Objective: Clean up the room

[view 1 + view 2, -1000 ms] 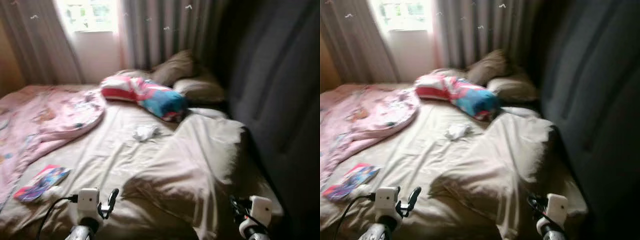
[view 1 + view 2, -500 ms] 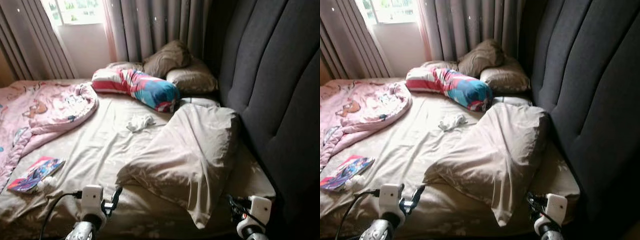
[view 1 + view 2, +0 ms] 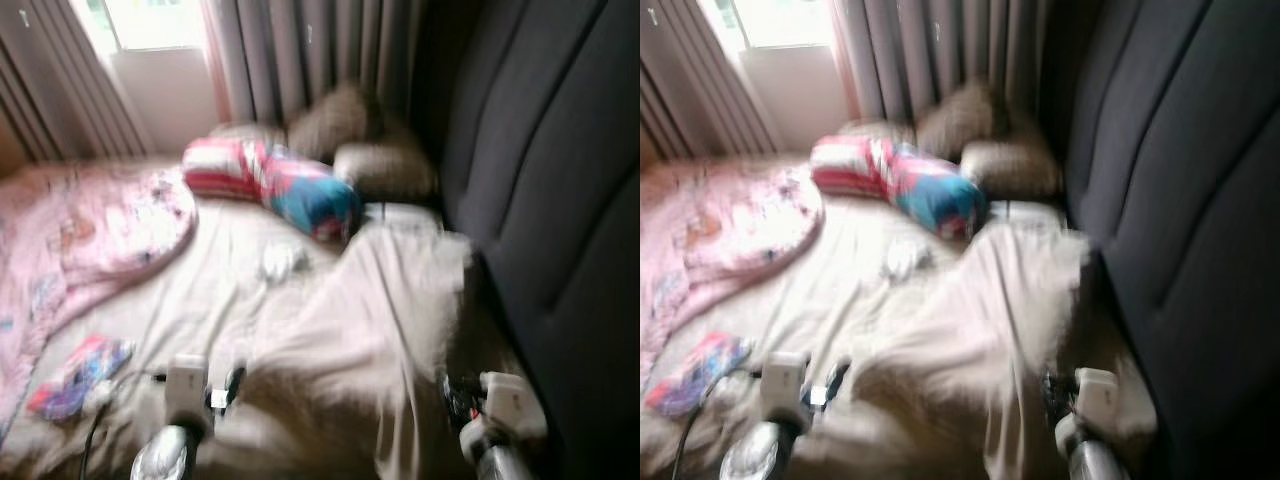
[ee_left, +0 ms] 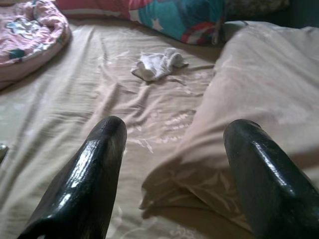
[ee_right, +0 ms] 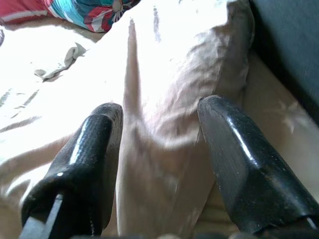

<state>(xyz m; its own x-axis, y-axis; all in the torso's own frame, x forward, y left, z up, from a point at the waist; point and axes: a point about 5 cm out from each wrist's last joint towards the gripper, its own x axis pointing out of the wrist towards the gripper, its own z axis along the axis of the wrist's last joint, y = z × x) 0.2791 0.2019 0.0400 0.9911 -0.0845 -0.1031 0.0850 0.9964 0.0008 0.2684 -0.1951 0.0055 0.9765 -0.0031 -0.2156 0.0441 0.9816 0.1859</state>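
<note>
Beige sheet [image 4: 75, 124] covers the bed, and the head views are smeared with motion blur, so edges and small details are hard to read. A big beige pillow [image 3: 380, 320] lies crumpled along the side by the dark padded headboard [image 3: 560, 200], its lower end cut off by the frame. A small white cloth [image 4: 157, 64], perhaps socks, lies on the sheet at about 12 o'clock from the left gripper, near a striped red, blue and pink bolster [image 3: 275, 185]; what exactly it is cannot be told. Two brown pillows [image 3: 350, 135] sit behind the bolster at 12 o'clock, soft and indistinct against the grey curtains [image 3: 300, 55]. A pink quilt [image 3: 80, 240] is bunched at 10 o'clock, running out of frame. A colourful flat book or packet [image 3: 75, 375] lies at 9 o'clock from the left gripper, too blurred to identify.

Both arms are held low at the bed's near edge. The left gripper [image 4: 174, 164] hovers over the sheet by the big pillow's corner, its fingers [image 4: 89, 174] spread wide and holding nothing. The right gripper [image 5: 159, 149] hangs above the big pillow beside the headboard, fingers [image 5: 239, 159] likewise spread apart and empty.
</note>
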